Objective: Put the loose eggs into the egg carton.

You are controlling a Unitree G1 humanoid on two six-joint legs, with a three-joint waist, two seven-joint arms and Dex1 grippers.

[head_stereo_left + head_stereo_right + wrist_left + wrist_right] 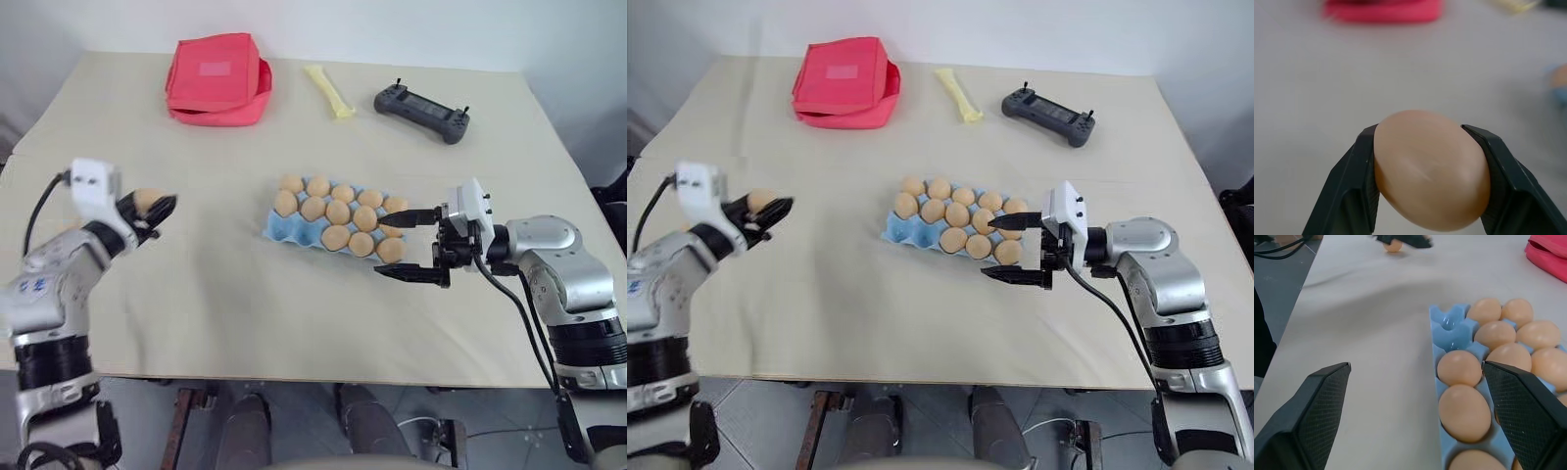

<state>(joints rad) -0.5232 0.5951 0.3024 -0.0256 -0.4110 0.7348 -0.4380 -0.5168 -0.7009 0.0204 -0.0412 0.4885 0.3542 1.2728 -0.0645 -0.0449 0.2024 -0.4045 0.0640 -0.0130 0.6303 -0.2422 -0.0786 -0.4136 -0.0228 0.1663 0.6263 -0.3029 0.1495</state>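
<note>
The left pincer (155,208) pinched one egg (145,201), ready for the blue egg carton's (277,228) empty cup; the right pincer (408,245) waited spread beside it.

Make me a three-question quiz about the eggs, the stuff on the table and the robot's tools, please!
1. Where is the red pouch?
A. At the far side of the table, on the robot's left
B. Inside the egg carton
C. Under the right tool

2. What colour is the egg carton?
A. Green
B. Light blue
C. Black

3. What is the left tool doing?
A. Hanging open with nothing in it
B. Pinching the yellow strip
C. Gripping one egg

Answers:
1. A, the pouch lies far back on the table, beyond the carton, left of the yellow strip and the black controller.
2. B, bare blue cups show at the carton's end.
3. C, the left wrist view shows an egg squeezed between both black fingers. The right tool is open beside the carton.
</note>
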